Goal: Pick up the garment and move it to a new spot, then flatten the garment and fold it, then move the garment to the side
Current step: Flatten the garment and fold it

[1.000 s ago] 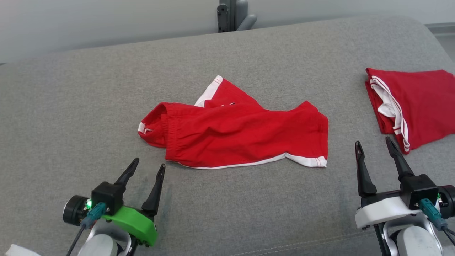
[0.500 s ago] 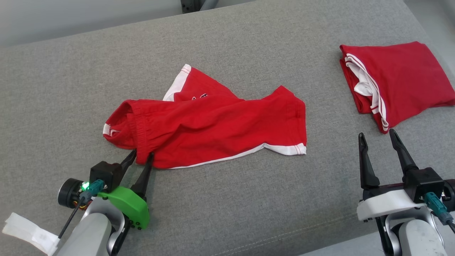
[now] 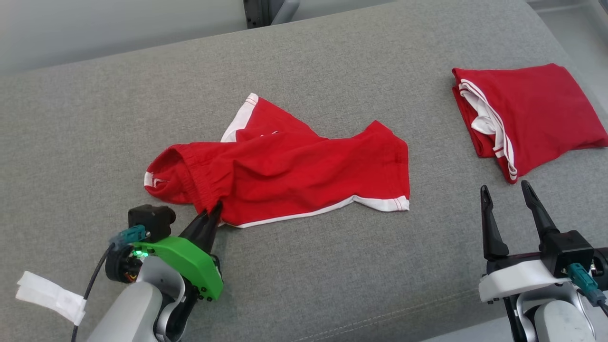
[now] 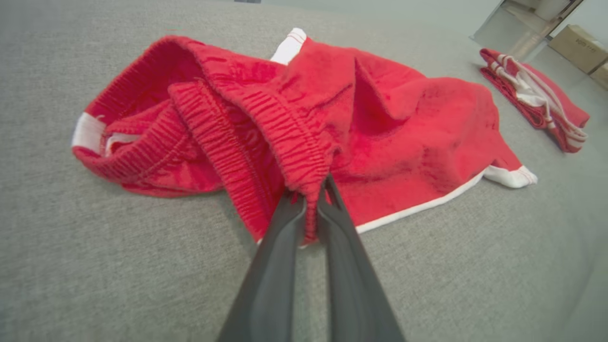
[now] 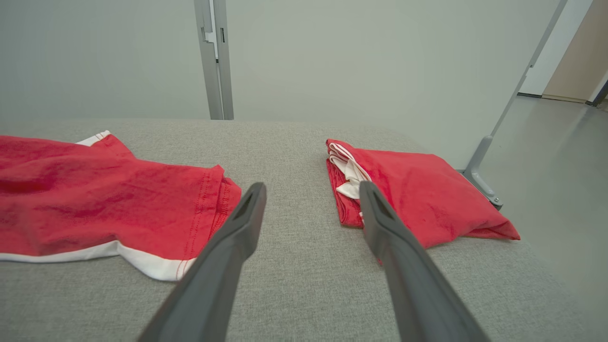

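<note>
Counted two red garments with white trim on one grey cushion: the rumpled shorts at centre of the head view, the folded garment out at two o'clock. Counted two grippers, each with two dark fingers, four in all: the left gripper at seven o'clock, the right gripper at four o'clock. Noted also one green wrist cover, one white wrist cover, one post at twelve o'clock and one white tag at eight o'clock.
</note>
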Controlling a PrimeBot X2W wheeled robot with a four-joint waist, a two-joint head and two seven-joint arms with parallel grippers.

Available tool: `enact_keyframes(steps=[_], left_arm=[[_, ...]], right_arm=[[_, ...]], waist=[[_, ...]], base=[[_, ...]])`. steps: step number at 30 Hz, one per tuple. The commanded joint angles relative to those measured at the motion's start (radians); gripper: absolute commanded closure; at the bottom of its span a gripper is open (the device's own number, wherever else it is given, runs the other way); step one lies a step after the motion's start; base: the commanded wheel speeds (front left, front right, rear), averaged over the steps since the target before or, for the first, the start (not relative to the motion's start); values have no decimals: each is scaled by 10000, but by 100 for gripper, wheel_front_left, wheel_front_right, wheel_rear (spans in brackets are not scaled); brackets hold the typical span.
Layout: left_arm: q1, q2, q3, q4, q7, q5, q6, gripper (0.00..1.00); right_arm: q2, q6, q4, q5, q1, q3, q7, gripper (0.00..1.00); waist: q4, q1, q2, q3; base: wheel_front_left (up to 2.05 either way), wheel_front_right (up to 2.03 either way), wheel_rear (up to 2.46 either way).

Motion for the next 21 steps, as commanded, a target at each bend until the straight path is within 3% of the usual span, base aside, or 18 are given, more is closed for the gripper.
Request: enact_keyframes(steps=[1, 7, 10, 15, 21], left_arm=[[201, 114, 38, -561, 400, -223, 119, 100], [1440, 695, 256, -4451, 2573, -1209, 1179, 100], [1761, 751, 733, -5535, 3204, -1977, 1696, 100], [1274, 845, 1229, -4813, 3925, -2627, 2123, 100], [-56, 902, 1172, -2601, 4140, -2405, 1812, 100]], right_arm=[[-10, -5, -14, -3, 111, -32, -28, 0], [-15, -5, -62, 65, 224, -54, -28, 0], [-9, -5, -54, 91, 108, 18, -26, 0], [-13, -5, 1, 62, -238, 223, -26, 0], [-12, -5, 59, 46, -652, 478, -26, 0]], waist=[[48, 0, 107, -49], [167, 0, 107, -20], [227, 0, 107, 99], [237, 0, 107, 511], [13, 0, 107, 1098]], base=[[0, 0, 0], [0, 0, 0], [0, 0, 0], [0, 0, 0], [0, 0, 0]])
